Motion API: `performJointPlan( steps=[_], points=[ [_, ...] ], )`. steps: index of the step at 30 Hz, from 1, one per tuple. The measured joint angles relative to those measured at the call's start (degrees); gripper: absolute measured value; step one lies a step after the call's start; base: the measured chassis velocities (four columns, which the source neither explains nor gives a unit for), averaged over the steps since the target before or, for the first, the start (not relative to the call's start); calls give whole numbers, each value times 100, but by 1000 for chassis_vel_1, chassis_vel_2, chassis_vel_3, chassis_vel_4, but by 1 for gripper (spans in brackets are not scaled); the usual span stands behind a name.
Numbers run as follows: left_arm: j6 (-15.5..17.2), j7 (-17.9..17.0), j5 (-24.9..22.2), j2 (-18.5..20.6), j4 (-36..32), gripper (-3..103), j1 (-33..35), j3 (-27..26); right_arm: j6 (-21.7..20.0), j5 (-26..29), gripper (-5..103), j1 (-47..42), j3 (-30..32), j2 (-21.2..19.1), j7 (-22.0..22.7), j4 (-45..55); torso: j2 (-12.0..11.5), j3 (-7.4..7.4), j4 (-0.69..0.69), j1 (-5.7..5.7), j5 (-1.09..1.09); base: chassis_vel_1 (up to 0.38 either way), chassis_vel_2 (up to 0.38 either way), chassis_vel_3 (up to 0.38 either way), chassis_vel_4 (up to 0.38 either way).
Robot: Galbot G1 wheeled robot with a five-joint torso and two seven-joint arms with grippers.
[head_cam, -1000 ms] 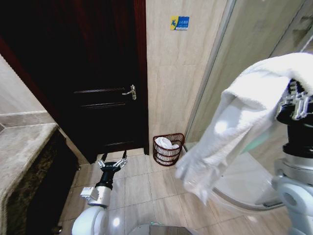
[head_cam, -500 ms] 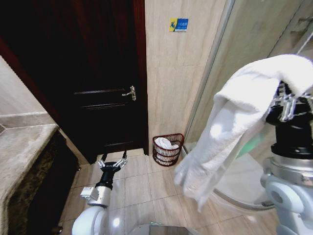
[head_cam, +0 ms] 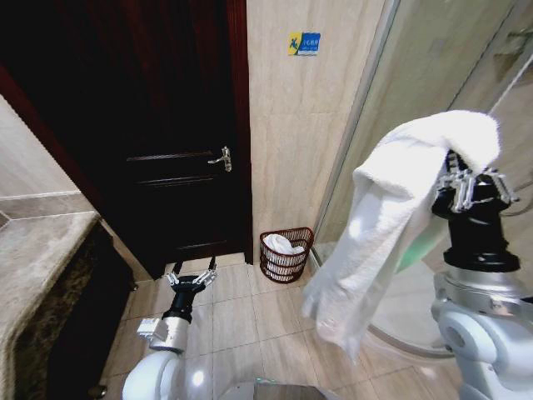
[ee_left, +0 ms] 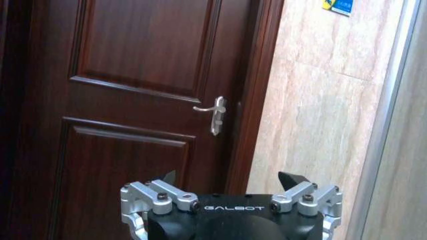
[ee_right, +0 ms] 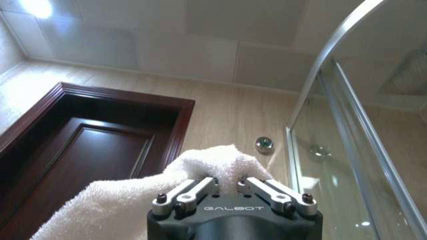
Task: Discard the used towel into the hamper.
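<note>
Holding the towel (head_cam: 391,217) pinched in my raised right gripper (head_cam: 471,185), I judge the carry unfinished: the hamper (head_cam: 286,254) sits far below, needing approach; my left gripper (head_cam: 191,273) hangs open, empty.

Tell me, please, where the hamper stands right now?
In the head view, the hamper stands on the floor against the tiled wall, between the dark door and the shower glass.

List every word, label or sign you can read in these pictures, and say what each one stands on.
"GALBOT": on the black body of the left end effector, which is open in front of the dark door.
"GALBOT": on the body of the right end effector, shut on the white towel.
Blue and yellow sign on the tiled wall: too small to read.
</note>
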Motion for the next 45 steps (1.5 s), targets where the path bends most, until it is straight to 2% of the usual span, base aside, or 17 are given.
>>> performJointPlan(
  steps=[14, 34, 45],
  points=[
    [0, 0, 0, 0, 0, 100, 0, 0, 1, -53, 7, -73, -88, 31, -63, 0, -10, -5, 0, -5, 0, -19, 20, 20, -17],
    [0, 0, 0, 0, 0, 100, 0, 0, 135, -6, 7, -146, 4, 2, -57, -1, -19, -7, 1, -3, 0, -100, 97, 102, -106],
    [0, 0, 0, 0, 0, 100, 1, 0, 232, -4, 7, -124, -24, -19, -58, 0, -17, -10, 0, -11, 0, 37, 4, 6, 39]
  ],
)
